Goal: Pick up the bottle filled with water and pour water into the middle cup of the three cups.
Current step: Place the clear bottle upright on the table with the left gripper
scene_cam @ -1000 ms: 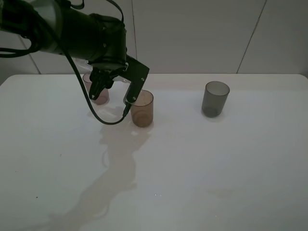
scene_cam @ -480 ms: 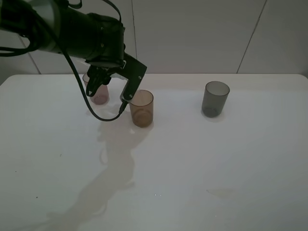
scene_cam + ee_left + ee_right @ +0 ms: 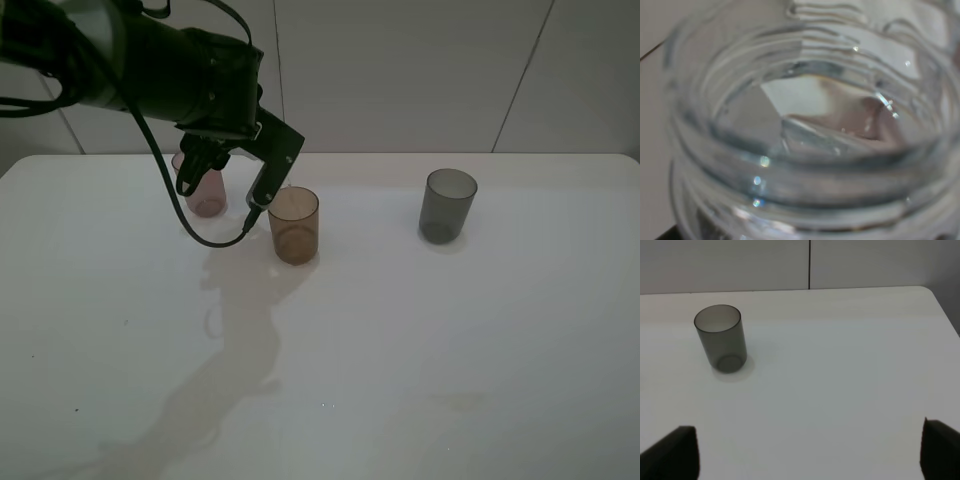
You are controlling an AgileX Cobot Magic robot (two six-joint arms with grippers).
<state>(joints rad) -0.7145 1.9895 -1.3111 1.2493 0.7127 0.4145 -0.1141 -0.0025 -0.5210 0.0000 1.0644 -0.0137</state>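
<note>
The clear bottle [image 3: 805, 150] fills the left wrist view with its open threaded neck, water showing inside. In the exterior high view my left gripper [image 3: 224, 128] [image 3: 265, 185] hangs above the table between the pinkish-mauve cup [image 3: 205, 195] and the amber-brown middle cup [image 3: 295, 225], shut on the bottle, which barely shows there between the black fingers. The smoky grey cup [image 3: 446, 205] stands to the right and also shows in the right wrist view [image 3: 722, 345]. My right gripper [image 3: 805, 460] is open and empty, well short of the grey cup.
The white table [image 3: 450, 350] runs to a pale wall behind. The left arm's shadow [image 3: 235, 350] lies in front of the amber-brown cup. The table's far right corner [image 3: 927, 290] shows in the right wrist view.
My left gripper with the bottle has risen a little and drawn slightly back. The three cups have not moved.
</note>
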